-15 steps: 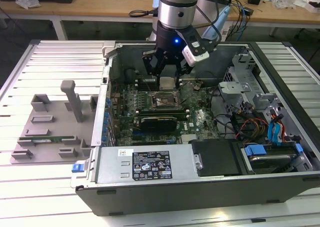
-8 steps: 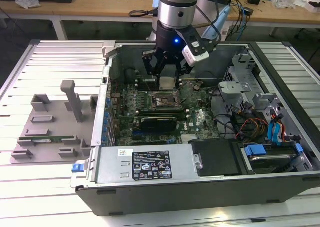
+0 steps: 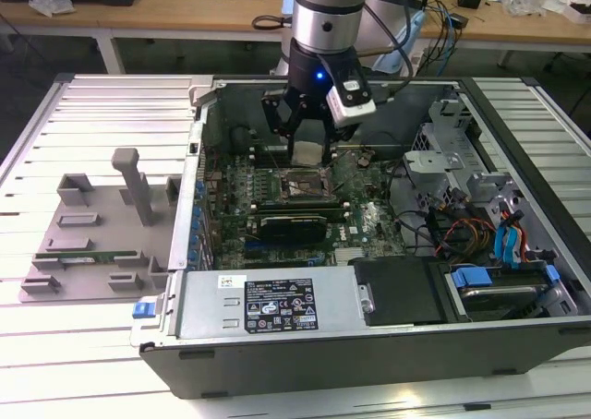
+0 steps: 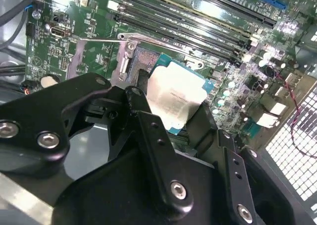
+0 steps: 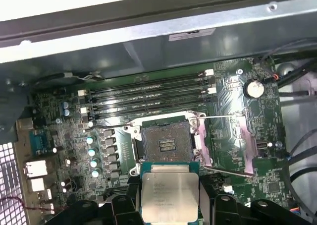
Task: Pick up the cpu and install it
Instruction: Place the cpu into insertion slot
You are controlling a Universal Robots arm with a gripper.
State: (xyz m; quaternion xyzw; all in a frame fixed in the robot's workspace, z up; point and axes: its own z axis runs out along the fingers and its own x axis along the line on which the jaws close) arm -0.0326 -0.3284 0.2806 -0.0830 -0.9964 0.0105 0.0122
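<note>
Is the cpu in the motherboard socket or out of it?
Out. The gripper holds the cpu apart from the socket, whose bare contacts show.

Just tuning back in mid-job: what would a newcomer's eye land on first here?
The gripper hangs inside the open computer case, clamped on the edges of the cpu with its silvery top showing. Close by the chip, in the first wrist view, the socket stands open and empty on the green motherboard.
</note>
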